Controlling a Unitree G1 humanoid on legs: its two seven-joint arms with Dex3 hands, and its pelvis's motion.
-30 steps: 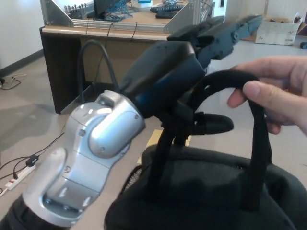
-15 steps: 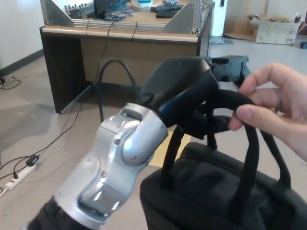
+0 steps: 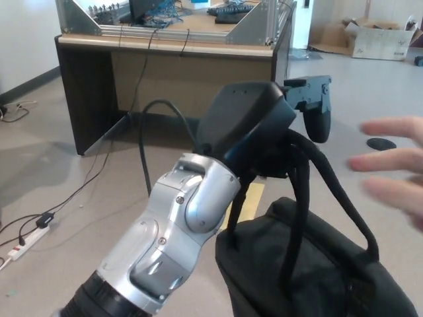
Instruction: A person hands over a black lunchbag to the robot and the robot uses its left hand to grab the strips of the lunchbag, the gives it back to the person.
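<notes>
— Starting at the left of the frame: what's there?

— A power strip [image 3: 25, 241] lies on the floor at the lower left, and a wooden desk [image 3: 165, 59] runs across the top. From the bottom left the silver forearm [image 3: 165, 247] rises toward the centre.

— And the left hand?

— The left hand [image 3: 261, 129] sits at centre, just above the middle, its fingers curled around the straps [image 3: 330, 191], which run through its grasp. One black finger [image 3: 316, 109] sticks out to the upper right.

— Where's the bag?

— The black lunchbag [image 3: 297, 271] hangs below the hand, filling the lower right, straps taut up to the grip.

— Far right?

— A person's hand [image 3: 393, 168], blurred, fingers spread, is clear of the straps, touching nothing. The robot's right hand is out of frame.
</notes>
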